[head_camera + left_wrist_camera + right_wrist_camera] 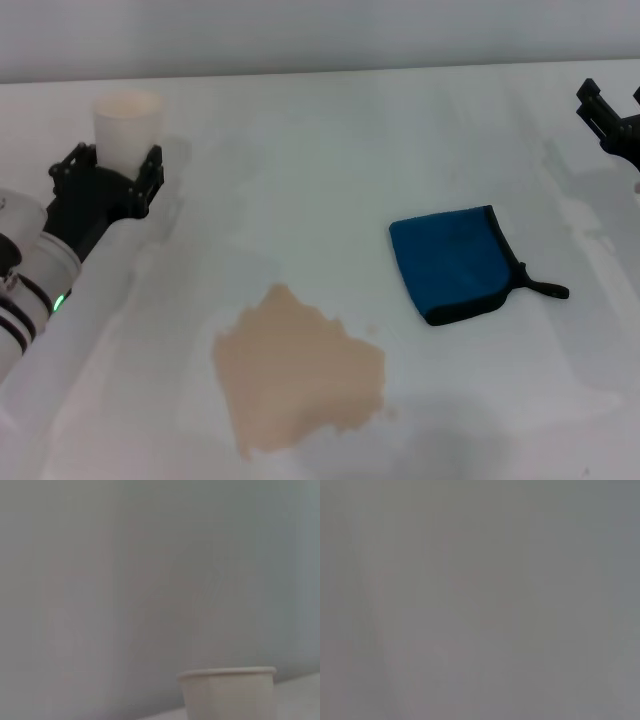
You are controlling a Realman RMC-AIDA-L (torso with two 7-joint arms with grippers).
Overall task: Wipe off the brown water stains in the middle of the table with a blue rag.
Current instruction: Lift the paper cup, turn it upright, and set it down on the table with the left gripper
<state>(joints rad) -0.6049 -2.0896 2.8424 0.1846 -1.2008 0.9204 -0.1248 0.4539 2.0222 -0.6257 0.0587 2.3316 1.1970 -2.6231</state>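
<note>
The brown water stains (298,368) lie as a pale tan puddle on the white table (330,150), near the front middle. The blue rag (452,262) lies folded flat to the right of the puddle, its black loop tab pointing right. My left gripper (112,170) is at the far left, shut around a white paper cup (128,122) that stands upright. The cup also shows in the left wrist view (229,694). My right gripper (612,112) is open and empty at the far right edge, beyond and to the right of the rag. The right wrist view shows only blank grey.
My left arm (50,300) stretches along the table's left side. Bare tabletop lies between the puddle and the rag, and behind both up to the table's back edge (320,72).
</note>
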